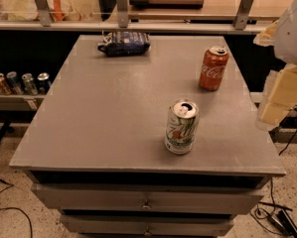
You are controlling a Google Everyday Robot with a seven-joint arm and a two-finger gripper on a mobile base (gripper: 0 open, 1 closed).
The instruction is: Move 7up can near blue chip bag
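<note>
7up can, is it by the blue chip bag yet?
Not yet. Nothing looks done: the 7up can stands near the table's front, and the chip bag lies at the back edge, well apart. In hand: the gripper is off the table's right side, away from the can. Left: grab the can, carry it back and set it beside the bag.

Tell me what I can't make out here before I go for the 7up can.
Camera view only:
- Gripper: at the right edge, beside the table; partly cut off by the frame.
- Chip bag: at the table's far edge; print too small to read.
- 7up can: its back is hidden by the can itself.
- Shelf cans, left: too small to name; the row is cut by the frame edge.
</note>
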